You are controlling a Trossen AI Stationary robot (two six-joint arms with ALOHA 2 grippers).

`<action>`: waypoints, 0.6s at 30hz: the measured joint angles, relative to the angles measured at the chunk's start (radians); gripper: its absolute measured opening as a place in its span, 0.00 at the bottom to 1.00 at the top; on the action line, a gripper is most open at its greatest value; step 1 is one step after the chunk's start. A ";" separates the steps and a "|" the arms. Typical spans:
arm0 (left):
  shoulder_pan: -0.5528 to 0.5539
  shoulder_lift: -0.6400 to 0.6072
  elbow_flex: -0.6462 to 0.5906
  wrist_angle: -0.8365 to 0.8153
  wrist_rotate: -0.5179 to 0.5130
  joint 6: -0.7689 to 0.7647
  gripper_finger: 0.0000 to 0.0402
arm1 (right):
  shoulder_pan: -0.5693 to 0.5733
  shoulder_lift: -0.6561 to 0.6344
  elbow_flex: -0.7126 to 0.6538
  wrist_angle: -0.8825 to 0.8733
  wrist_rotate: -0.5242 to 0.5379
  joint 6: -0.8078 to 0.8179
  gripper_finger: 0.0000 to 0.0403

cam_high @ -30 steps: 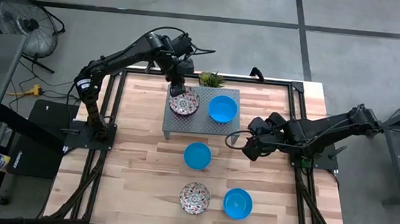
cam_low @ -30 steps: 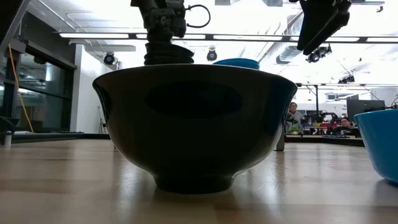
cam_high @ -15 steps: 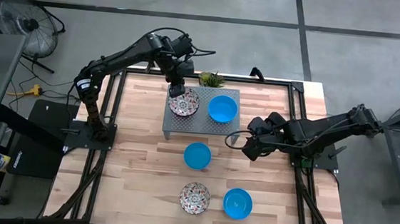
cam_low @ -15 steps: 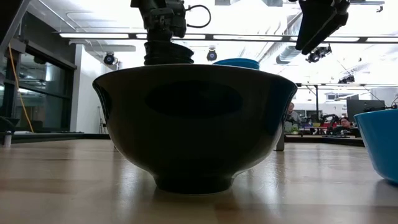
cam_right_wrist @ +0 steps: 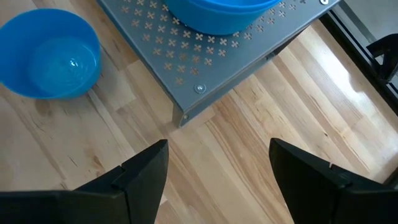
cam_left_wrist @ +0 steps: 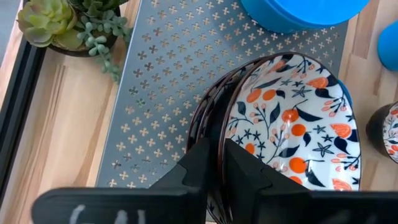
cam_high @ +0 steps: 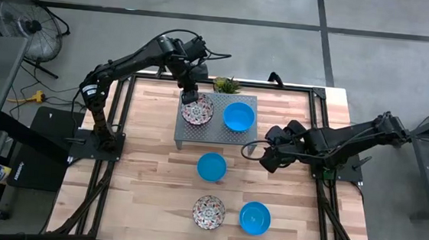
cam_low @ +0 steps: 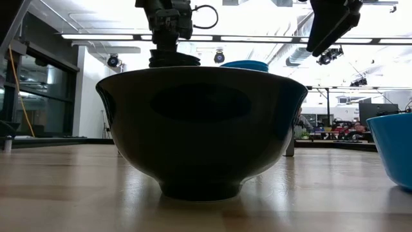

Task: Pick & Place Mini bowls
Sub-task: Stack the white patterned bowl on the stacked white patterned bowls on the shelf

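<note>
Near bench (cam_high: 146,207) edge: floral bowl (cam_high: 209,211) and blue bowl (cam_high: 254,217) side by side, another blue bowl (cam_high: 211,166) mid-bench, likely awaiting pickup. Right end effector (cam_high: 267,158) hovers open, beside the grey rack (cam_high: 190,133). Farther, on the rack, stacked floral bowls (cam_left_wrist: 292,124) beside a blue one (cam_high: 238,116); left end effector (cam_left_wrist: 214,165) straddles the top bowl's rim, fingers (cam_left_wrist: 198,163) close around it, seemingly releasing.

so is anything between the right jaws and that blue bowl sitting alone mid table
Nothing visible. The right gripper hangs open over bare wood beside the grey rack, and the blue bowl sits apart with only clear table between them.
</note>
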 joint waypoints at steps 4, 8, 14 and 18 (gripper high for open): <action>0.000 0.000 0.000 0.003 -0.002 0.005 0.11 | 0.000 0.000 0.000 0.004 0.000 0.000 0.66; 0.000 0.000 0.000 0.006 -0.003 0.023 0.11 | 0.000 0.000 0.000 0.004 -0.001 0.000 0.66; -0.001 0.000 0.000 0.006 0.005 0.043 0.20 | 0.000 0.000 0.000 0.004 -0.001 0.000 0.66; -0.001 0.000 0.000 0.006 0.010 0.049 0.32 | 0.000 0.000 0.000 0.004 -0.001 0.000 0.66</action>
